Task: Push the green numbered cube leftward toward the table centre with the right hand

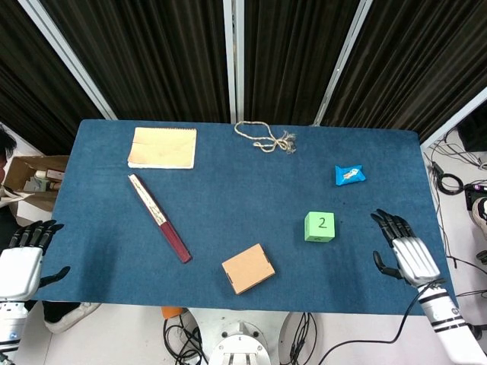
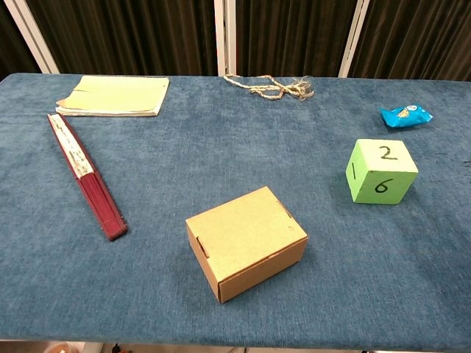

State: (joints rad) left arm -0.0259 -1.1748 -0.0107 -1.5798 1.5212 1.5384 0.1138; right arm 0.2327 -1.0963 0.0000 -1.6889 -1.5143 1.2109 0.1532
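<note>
The green numbered cube (image 1: 319, 226) (image 2: 380, 171) stands on the blue table (image 1: 228, 228), right of centre, showing a 2 on top. My right hand (image 1: 401, 254) hovers over the table's right front part, a hand's width to the right of the cube, fingers spread and holding nothing. My left hand (image 1: 23, 255) is off the table's left front corner, open too. Neither hand shows in the chest view.
A cardboard box (image 1: 248, 268) (image 2: 246, 241) lies near the front edge, left of the cube. A blue snack packet (image 1: 350, 175) sits behind the cube. A closed fan (image 1: 159, 217), a notepad (image 1: 162, 147) and a twine knot (image 1: 265, 138) lie further left and back.
</note>
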